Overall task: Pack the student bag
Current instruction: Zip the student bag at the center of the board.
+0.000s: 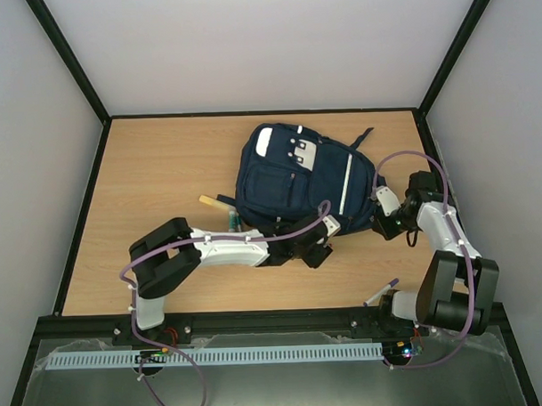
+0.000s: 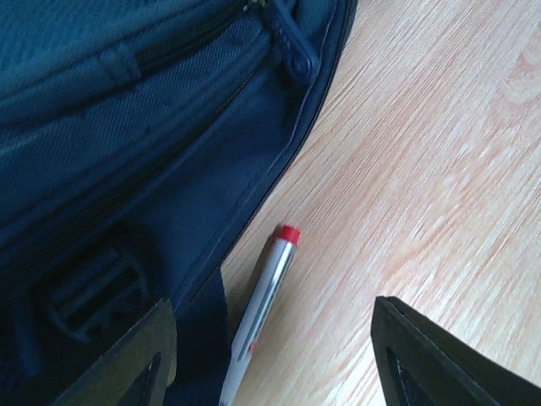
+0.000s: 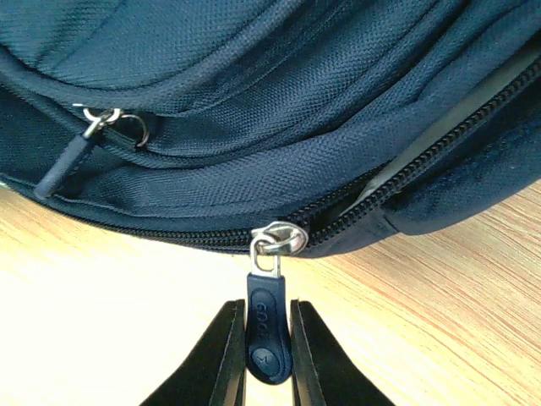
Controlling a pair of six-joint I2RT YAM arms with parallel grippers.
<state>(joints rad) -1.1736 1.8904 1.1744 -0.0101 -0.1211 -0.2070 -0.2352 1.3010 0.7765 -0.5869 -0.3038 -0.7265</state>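
Your student bag [image 1: 297, 171] lies flat on the bench [image 1: 163, 171], front face up, slightly right of the middle, with its white patch at the far end. Your right fingers [image 3: 220, 355] are clamped on the dark zip pull [image 3: 269, 334] that hangs from the metal slider [image 3: 279, 238] at the bag's edge. Left of that slider the zip teeth are closed. Right of it they stand apart in a narrow gap, and you cannot tell what, if anything, is inside. A second pull [image 3: 63, 165] hangs on another zip higher up the bag, and that zip is closed. Your left fingers [image 2: 127, 355] are apart and hold nothing. They sit low over the bench at the bag's near edge. Between them a silver pen [image 2: 269, 283] with a red end lies on the wood just beside the bag. At the bag's left side a pale strip [image 1: 207, 202] and a small green thing [image 1: 232, 220] lie outside it. Another pen [image 1: 381, 295] lies near the right arm's base.
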